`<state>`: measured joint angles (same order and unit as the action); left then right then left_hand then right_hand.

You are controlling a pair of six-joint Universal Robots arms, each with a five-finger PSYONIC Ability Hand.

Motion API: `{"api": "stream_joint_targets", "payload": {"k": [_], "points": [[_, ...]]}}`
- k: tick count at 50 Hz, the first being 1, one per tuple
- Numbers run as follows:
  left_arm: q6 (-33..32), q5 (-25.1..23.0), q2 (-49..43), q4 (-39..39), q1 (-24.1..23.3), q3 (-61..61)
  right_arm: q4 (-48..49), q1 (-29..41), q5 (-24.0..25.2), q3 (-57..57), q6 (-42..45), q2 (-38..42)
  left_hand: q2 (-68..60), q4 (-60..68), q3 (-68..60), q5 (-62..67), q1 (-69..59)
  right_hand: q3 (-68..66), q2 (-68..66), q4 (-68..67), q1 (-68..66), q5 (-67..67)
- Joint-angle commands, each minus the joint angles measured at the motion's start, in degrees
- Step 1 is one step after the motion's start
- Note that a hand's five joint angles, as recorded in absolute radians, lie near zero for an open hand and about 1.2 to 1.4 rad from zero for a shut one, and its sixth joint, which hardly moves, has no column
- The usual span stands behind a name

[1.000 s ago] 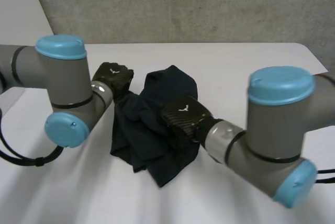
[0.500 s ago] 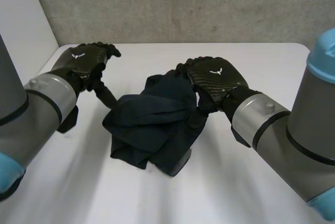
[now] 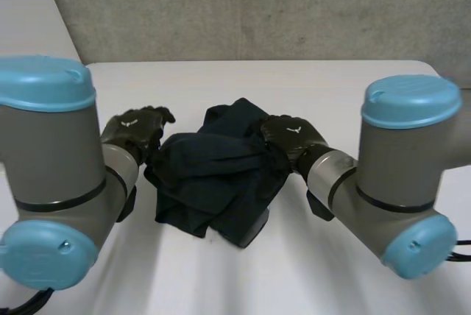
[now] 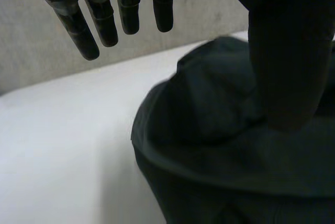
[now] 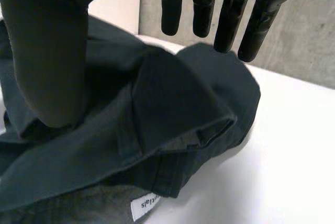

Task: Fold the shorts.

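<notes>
Beside the shorts (image 3: 210, 175), left hand (image 3: 136, 129) and right hand (image 3: 291, 135) have lowered.

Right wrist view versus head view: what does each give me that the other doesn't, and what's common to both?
Right wrist: a white label on the shorts, and the right hand's straight fingers over the cloth. Head: the left hand at the shorts' opposite side. Shared: the right hand, the crumpled dark shorts, the white table.

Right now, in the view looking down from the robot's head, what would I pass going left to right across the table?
left arm → left hand → shorts → right hand → right arm
</notes>
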<state>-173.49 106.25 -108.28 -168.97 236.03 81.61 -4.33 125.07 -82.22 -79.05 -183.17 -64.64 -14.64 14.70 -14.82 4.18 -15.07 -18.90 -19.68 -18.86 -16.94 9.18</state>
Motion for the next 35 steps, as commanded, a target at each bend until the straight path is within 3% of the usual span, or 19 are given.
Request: {"api": "stream_joint_targets", "payload": {"k": [1, 8, 12, 16, 18, 23, 35], "points": [[-0.01, 1.50, -4.31, -0.93, 3.37, -0.48, 0.02, 0.17, -0.13, 6.18, 0.36, 7.50, -1.97, 1.90, -1.78, 2.42, -1.54, -7.66, -6.88, -7.71, -9.62, 7.38], [-0.44, 1.50, -5.89, -1.36, 4.52, -0.92, 0.55, 0.17, -0.84, 9.09, 0.44, 10.67, -5.00, 4.93, -4.81, 5.45, -4.57, -18.41, -17.63, -18.45, -20.37, 18.13], [-0.62, 1.41, -8.26, -2.33, 4.87, -2.41, 0.99, 0.17, -2.59, 10.49, 1.49, 12.25, -14.56, 14.49, -14.38, 15.01, -14.13, -35.22, -34.43, -35.26, -37.17, 34.93], [-0.88, 0.97, -10.81, -2.86, 5.84, -4.96, 1.69, 0.17, -3.39, 10.58, 3.42, 12.17, -25.16, 25.09, -24.97, 25.61, -24.73, -61.02, -60.23, -61.06, -62.97, 60.73], [-0.62, 0.19, -12.57, -2.86, 5.93, -7.42, 1.87, 0.17, -3.39, 10.50, 4.04, 11.82, -31.40, 31.33, -31.21, 31.85, -30.97, -61.10, -60.32, -61.14, -63.06, 60.82], [-0.36, -2.54, -14.95, -1.19, 5.40, -10.85, 1.96, 0.17, -3.39, 10.15, 6.50, 10.15, -31.92, 31.85, -31.74, 32.37, -31.49, -61.10, -60.32, -61.14, -63.06, 60.82], [5.26, -5.09, -4.84, 3.91, 4.88, -6.64, 1.78, 0.26, -3.65, 8.30, 10.64, 7.16, -6.52, 6.45, -6.34, 6.97, -6.09, -61.10, -60.32, -61.14, -63.06, 60.82]]}}
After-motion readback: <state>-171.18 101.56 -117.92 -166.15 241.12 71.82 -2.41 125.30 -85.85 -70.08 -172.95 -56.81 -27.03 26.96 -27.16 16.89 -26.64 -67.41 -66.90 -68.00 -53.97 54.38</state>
